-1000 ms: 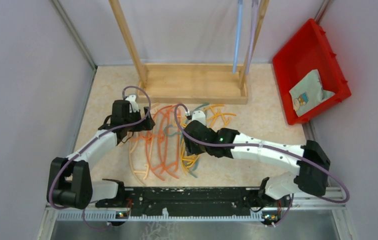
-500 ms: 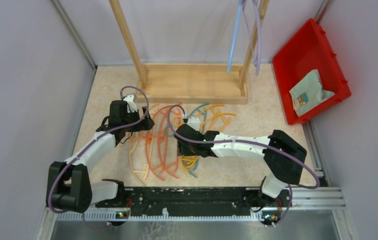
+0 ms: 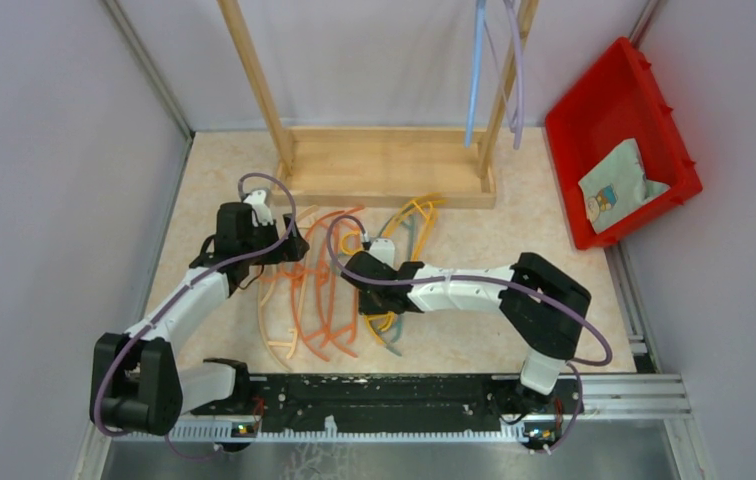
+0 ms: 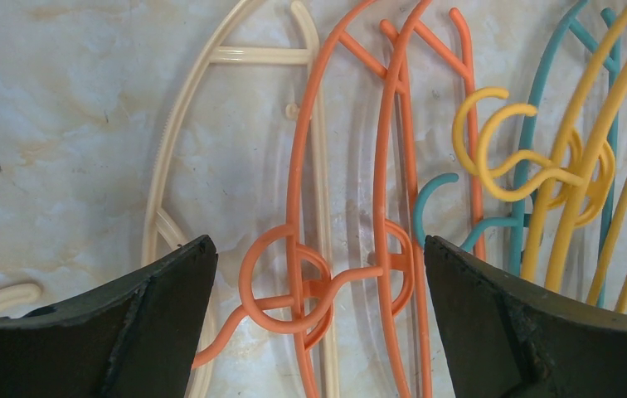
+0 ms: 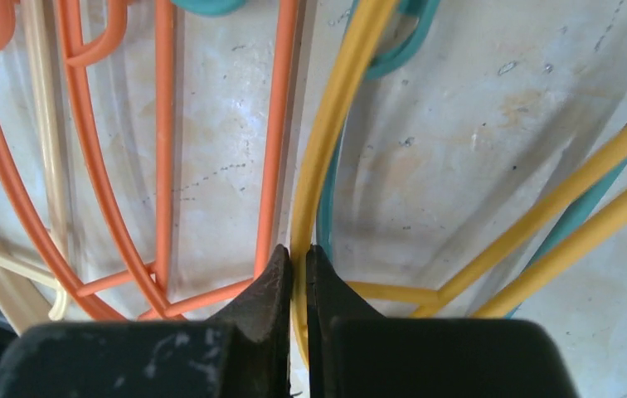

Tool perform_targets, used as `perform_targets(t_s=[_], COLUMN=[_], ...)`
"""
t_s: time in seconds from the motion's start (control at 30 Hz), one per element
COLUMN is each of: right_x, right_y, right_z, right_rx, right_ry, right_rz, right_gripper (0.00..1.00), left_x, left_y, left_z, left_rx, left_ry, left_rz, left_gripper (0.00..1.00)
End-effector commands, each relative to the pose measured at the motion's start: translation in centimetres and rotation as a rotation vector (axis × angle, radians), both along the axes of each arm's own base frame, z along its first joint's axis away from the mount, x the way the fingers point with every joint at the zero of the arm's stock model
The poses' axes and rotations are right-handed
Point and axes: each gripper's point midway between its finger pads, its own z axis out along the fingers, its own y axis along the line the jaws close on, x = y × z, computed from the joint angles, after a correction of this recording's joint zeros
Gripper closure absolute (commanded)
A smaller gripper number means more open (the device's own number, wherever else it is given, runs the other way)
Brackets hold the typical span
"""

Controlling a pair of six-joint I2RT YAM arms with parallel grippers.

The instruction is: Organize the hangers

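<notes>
A pile of hangers lies on the table: orange hangers [image 3: 319, 300], a beige one [image 3: 274, 335], yellow ones [image 3: 419, 212] and teal ones [image 3: 409, 235]. My right gripper [image 5: 298, 253] is shut on a bar of a yellow hanger [image 5: 335, 108], with a teal hanger [image 5: 393, 54] just beneath it. My left gripper [image 4: 318, 249] hangs wide open above the orange hangers [image 4: 294, 166], its jaws either side of their hook rings; the beige hanger [image 4: 173, 133] lies left. A light blue hanger [image 3: 474, 80] and a lavender hanger [image 3: 517, 70] hang from the wooden rack [image 3: 384, 165].
The rack's wooden base stands right behind the pile. A red bin [image 3: 654, 90] holding a packet [image 3: 614, 185] leans at the back right. Grey walls close in both sides, and the black rail [image 3: 384, 395] with the arm bases runs along the near edge.
My right gripper moved left over the pile and shut on the yellow hanger, its elbow folding in. The yellow and teal hangers have shifted. The hung hangers sway. The left arm barely moved.
</notes>
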Motion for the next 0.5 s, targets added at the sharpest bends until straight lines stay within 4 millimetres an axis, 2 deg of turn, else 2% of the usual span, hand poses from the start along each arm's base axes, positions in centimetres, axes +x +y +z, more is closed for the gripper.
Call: perform_targets(t_s=[0.0,0.13,0.3,0.37,0.47], right_x=[1.2,0.8,-0.6,-0.9,-0.9], right_y=[-0.4,-1.2,-2.2,-1.9,-0.2], right_z=[3.4,9.6,16.8,19.4,24.4], right_rx=[-0.002,0.053,0.173,0.258,0.418], right_ry=[-0.066,-0.126,-0.157,-0.174,-0.228], right_rz=[-0.009,0.005,0.011,0.016,0.057], right_gripper=[1.00,1.00,1.00,1.00,1.00], left_x=[0.2,0.4,0.5,0.5,0.4], left_y=[-0.1,-0.1,0.1,0.2,0.1], left_z=[1.2,1.5,2.3,2.5,2.5], left_rx=[-0.014,-0.014,-0.014,-0.014,-0.019], left_ry=[-0.025,-0.038,-0.062,-0.067,-0.071], left_rz=[-0.006,0.001,0.010,0.012,0.014], left_gripper=[0.00,0.00,0.00,0.00,0.00])
